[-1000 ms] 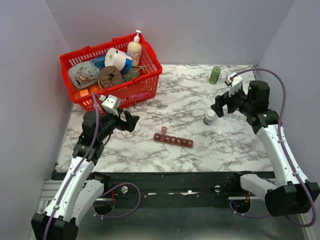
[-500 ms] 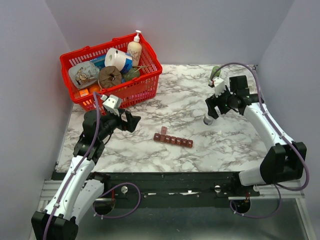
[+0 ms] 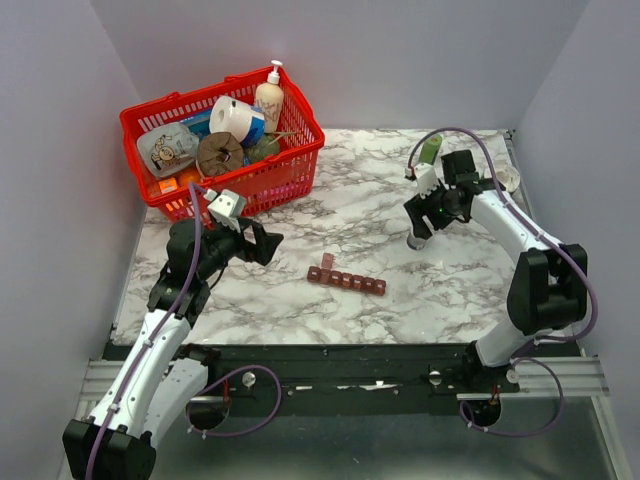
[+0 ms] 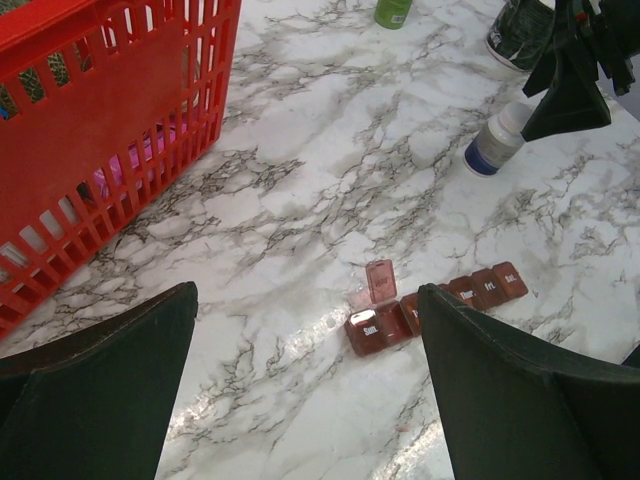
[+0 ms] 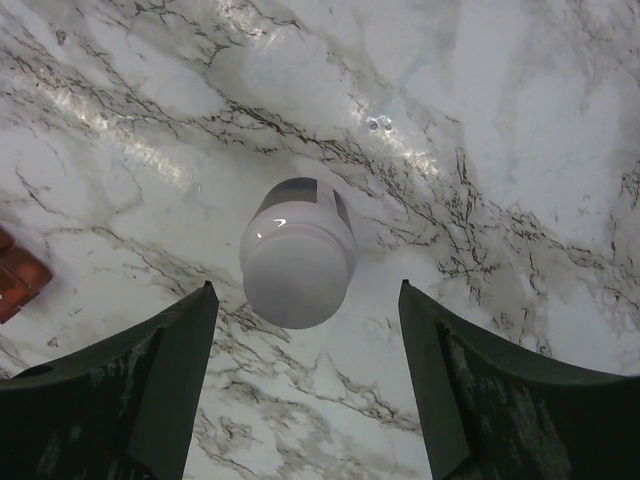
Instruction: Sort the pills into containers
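The right gripper has swung leftward and now hangs over the white bottle, centre right in the top view. Only its wrist view shows the jaws spread wide, flanking the smooth round cap without touching it. The left gripper also gapes. The containers, a glossy red-brown strip, lie mid-frame on the marble table. The left wrist view adds lettered lids, with the second lid from the left raised.

Robot lab cell: plain walls, marble-print tabletop.
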